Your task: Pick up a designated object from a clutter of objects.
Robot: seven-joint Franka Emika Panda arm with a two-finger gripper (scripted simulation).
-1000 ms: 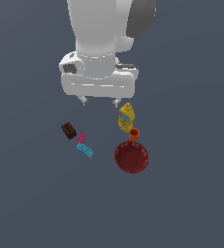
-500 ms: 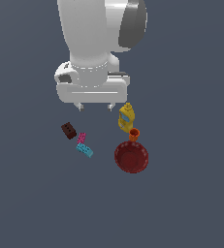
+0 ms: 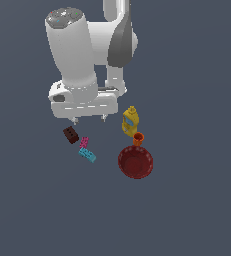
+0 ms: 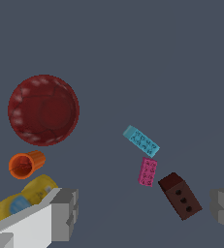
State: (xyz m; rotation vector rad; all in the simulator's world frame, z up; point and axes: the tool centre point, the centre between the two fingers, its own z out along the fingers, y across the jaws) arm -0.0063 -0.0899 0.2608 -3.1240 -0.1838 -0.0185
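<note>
Claw [image 3: 89, 120] hangs wide open, empty, above the tabletop [image 3: 197, 210]. Dark brown brick [image 3: 70, 134] lies just below, nearer one fingertip [image 4: 65, 213], untouched. Pink brick [image 3: 84, 142] and cyan brick [image 3: 87, 154] lie beside it. Yellow bottle [image 3: 130, 121], orange cup [image 3: 138, 138], dark red bowl [image 3: 135, 161] sit toward the exterior view's right.

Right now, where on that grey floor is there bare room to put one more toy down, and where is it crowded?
Bare floor lies between the cyan brick and the dark red bowl, and all around the group's outside. It is crowded where the brown brick, pink brick and cyan brick cluster, and where the yellow bottle, orange cup and bowl bunch together.
</note>
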